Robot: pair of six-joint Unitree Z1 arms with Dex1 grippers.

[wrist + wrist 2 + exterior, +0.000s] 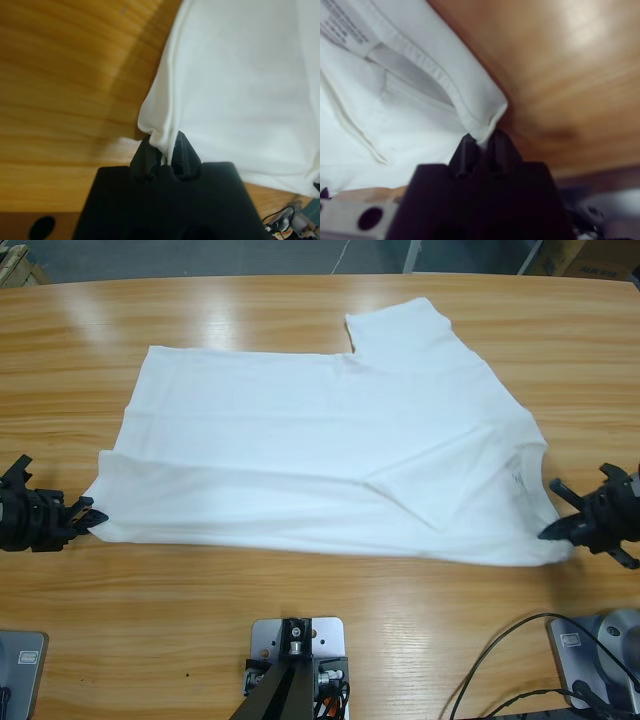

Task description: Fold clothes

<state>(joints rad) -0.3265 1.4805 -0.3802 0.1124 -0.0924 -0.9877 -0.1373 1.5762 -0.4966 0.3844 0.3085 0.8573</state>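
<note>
Long wooden table [300, 660] under us, the white T-shirt [330, 460] spread across its middle. We're mid-fold: left gripper [85, 518] at nine o'clock and right gripper [556, 528] at three o'clock each have jaws pinched tight on a near-edge corner. Next, we judge, both must draw that edge a little toward six together, evenly, and let go.

the neck label [342, 22] on the t-shirt [395, 115] carries small print, too blurred to read.
</note>
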